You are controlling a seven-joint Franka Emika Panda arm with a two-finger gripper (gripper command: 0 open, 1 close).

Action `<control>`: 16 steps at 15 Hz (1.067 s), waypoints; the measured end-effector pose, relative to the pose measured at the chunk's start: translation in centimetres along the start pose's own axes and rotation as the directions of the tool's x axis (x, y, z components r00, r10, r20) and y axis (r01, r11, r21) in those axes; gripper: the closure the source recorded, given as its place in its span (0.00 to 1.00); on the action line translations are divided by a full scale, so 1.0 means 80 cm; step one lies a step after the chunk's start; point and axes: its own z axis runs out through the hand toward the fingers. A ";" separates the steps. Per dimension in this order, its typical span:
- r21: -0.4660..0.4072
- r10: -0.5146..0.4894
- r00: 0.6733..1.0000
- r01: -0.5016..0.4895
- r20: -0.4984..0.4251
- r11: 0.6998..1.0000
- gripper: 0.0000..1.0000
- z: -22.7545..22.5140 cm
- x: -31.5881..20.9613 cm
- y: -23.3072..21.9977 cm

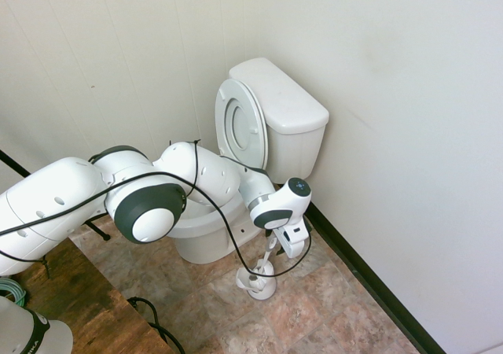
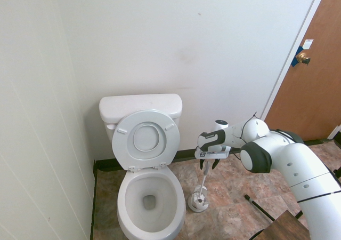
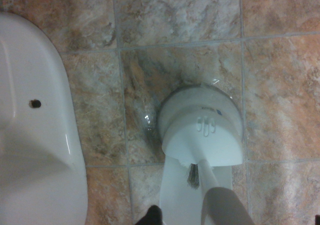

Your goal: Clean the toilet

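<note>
Seen from the second exterior view, the toilet point(image 2: 146, 192) stands at the left against the back wall, seat and lid raised against its tank. Just to its right on the tiled floor point(image 2: 229, 218) sits a white brush holder point(image 2: 198, 201). Its brush handle point(image 2: 203, 180) rises between the downward-pointing gripper point(image 2: 208, 167), whose jaws flank the handle's top; whether they clamp it cannot be told.

White toilet point(image 2: 149, 197), white brush holder point(image 2: 198, 201), mottled brown-grey floor tiles point(image 3: 175, 15)
</note>
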 end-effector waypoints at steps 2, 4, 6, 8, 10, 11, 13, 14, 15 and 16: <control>0.001 0.001 1.000 -0.001 0.003 1.000 1.00 0.001 0.000 0.001; 0.004 0.001 1.000 -0.001 0.006 1.000 1.00 0.003 -0.002 -0.001; 0.005 0.001 1.000 -0.001 0.007 1.000 1.00 0.003 -0.004 -0.002; 0.005 0.000 1.000 0.000 0.007 1.000 1.00 0.003 -0.004 -0.002; 0.005 -0.002 1.000 0.002 0.007 1.000 1.00 0.003 -0.005 -0.003; 0.006 -0.002 1.000 0.002 0.004 1.000 1.00 0.003 -0.005 -0.003; 0.006 -0.001 1.000 0.001 -0.001 1.000 1.00 0.001 -0.002 -0.001; 0.007 -0.009 1.000 0.009 -0.007 1.000 1.00 0.002 -0.001 0.002; 0.009 -0.024 1.000 0.024 -0.015 1.000 1.00 0.001 -0.001 0.006; 0.011 -0.039 0.999 0.039 -0.026 0.999 1.00 0.000 -0.003 0.012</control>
